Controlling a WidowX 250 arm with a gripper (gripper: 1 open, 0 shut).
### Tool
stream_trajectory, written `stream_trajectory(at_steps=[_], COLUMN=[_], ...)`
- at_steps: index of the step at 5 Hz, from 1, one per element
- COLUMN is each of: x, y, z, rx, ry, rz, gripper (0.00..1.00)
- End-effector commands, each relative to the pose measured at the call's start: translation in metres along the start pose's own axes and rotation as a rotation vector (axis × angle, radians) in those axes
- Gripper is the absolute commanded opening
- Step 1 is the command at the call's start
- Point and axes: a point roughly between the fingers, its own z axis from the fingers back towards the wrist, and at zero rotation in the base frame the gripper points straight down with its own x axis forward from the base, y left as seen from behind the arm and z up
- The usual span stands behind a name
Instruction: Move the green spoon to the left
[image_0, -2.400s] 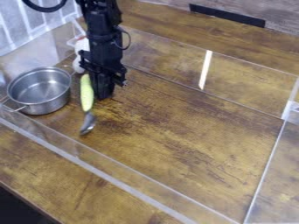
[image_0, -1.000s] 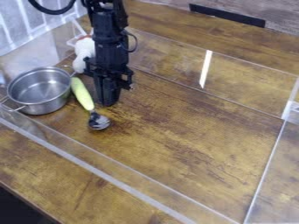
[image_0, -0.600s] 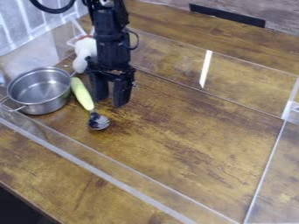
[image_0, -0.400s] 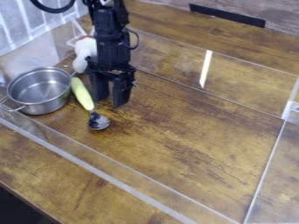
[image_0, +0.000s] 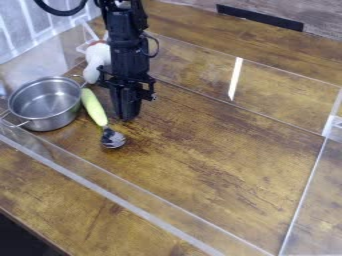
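So the spoon (image_0: 98, 113) is lying flat on the wooden table (image_0: 214, 150), green handle pointing up toward 11 o'clock and the little silver bowl end down at about 5 o'clock from the handle. It sits right between the pot (image_0: 46, 103) and the arm (image_0: 124, 55): pot at its 9 o'clock, just beside the handle, can't tell if they actually touch.

The gripper (image_0: 123, 112) is pointing nearly straight down at the table, just at 3 o'clock of the spoon's handle. Its fingers look pulled close together with nothing between them, and the spoon isn't in them, it's just lying next to the tips.

Behind the arm, around 11 o'clock from the gripper, there's a white-and-red thing (image_0: 95, 62) half hidden by the arm, can't make out what it is.

A clear plastic wall (image_0: 160, 215) runs around the work area, with a glare streak at about 2 o'clock from the gripper.
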Motion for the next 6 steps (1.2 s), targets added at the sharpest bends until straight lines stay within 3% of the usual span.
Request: stream_trajectory(at_steps=[1, 2, 3, 4, 6], x=[0.004, 0.004, 0.004, 0.001, -0.008], y=[0.002, 0.003, 0.003, 0.001, 0.015], z=[0.029, 0.027, 0.026, 0.031, 0.040], rx=[0.009, 0.011, 0.014, 0.005, 0.020], ry=[-0.069, -0.065, -0.061, -0.062, -0.053], rz=[0.012, 0.014, 0.015, 0.021, 0.108], gripper=[1.00, 0.00, 0.00, 1.00, 1.00])
